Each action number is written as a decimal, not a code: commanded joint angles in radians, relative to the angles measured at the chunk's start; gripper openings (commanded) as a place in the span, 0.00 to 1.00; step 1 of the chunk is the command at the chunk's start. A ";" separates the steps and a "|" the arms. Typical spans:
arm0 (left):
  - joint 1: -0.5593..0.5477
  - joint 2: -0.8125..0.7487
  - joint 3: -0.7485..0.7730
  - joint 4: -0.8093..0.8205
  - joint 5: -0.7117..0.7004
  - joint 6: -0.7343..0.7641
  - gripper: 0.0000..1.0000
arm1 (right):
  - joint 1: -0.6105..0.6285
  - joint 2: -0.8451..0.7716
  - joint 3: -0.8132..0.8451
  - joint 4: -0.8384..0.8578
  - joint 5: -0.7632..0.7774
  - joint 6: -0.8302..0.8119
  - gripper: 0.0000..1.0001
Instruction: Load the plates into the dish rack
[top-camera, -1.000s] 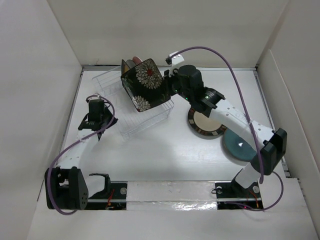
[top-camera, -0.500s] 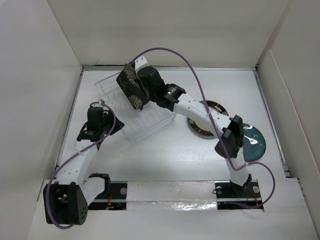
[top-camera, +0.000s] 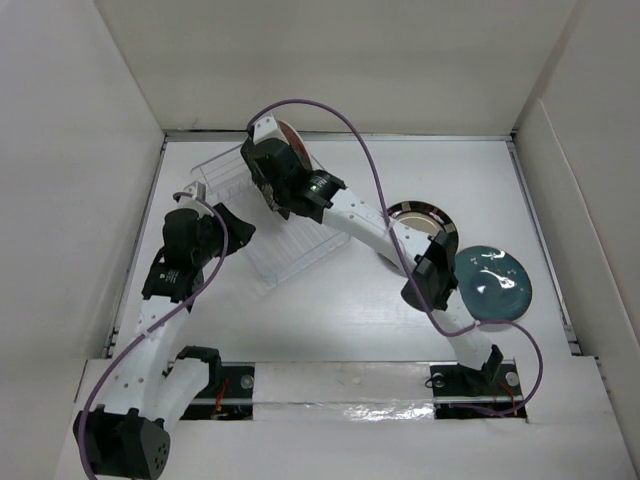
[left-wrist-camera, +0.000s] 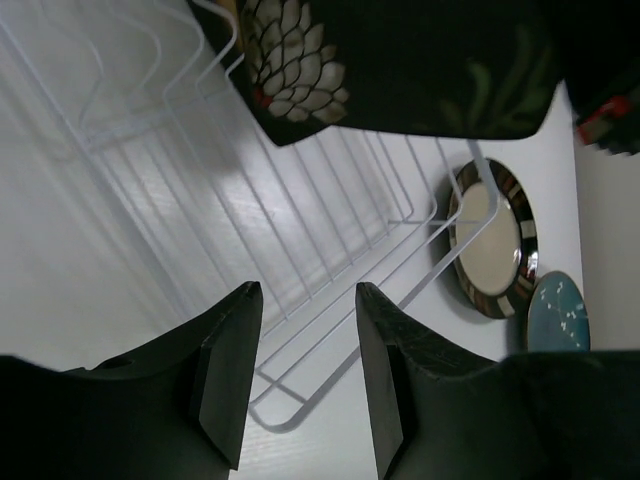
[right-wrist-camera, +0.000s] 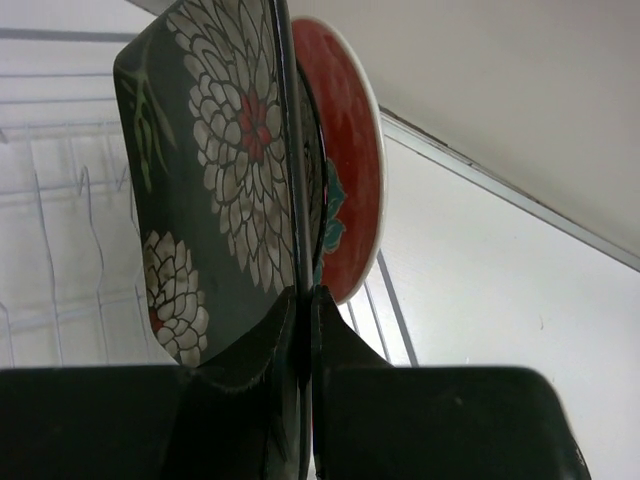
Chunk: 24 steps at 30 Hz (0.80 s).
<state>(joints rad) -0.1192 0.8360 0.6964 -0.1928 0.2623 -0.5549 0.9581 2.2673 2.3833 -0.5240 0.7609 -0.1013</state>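
We are racking the dark floral plate (right-wrist-camera: 210, 190), clamped upright in the right end effector (right-wrist-camera: 303, 300); we next lower it into the dish rack (top-camera: 300, 250) below, with the left end effector (left-wrist-camera: 303, 300) partly open.

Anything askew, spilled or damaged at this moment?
Nothing spilled or broken. The dish rack sits skewed on the table. The right pincer holds the dark floral plate on edge beside the red plate at the rack's far end; the striped-rim plate and teal plate lie flat on the table.
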 joint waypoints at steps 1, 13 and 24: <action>-0.022 -0.018 0.113 0.018 -0.099 0.027 0.39 | 0.014 -0.006 0.120 0.169 0.152 -0.029 0.00; -0.065 -0.026 0.293 -0.108 -0.383 -0.007 0.30 | 0.034 0.046 0.116 0.268 0.179 -0.092 0.00; -0.065 -0.052 0.246 -0.080 -0.391 -0.036 0.32 | 0.053 0.146 0.085 0.361 0.140 -0.060 0.00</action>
<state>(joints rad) -0.1822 0.7818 0.9699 -0.2993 -0.1268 -0.5846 0.9974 2.4466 2.4302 -0.3153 0.8795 -0.1776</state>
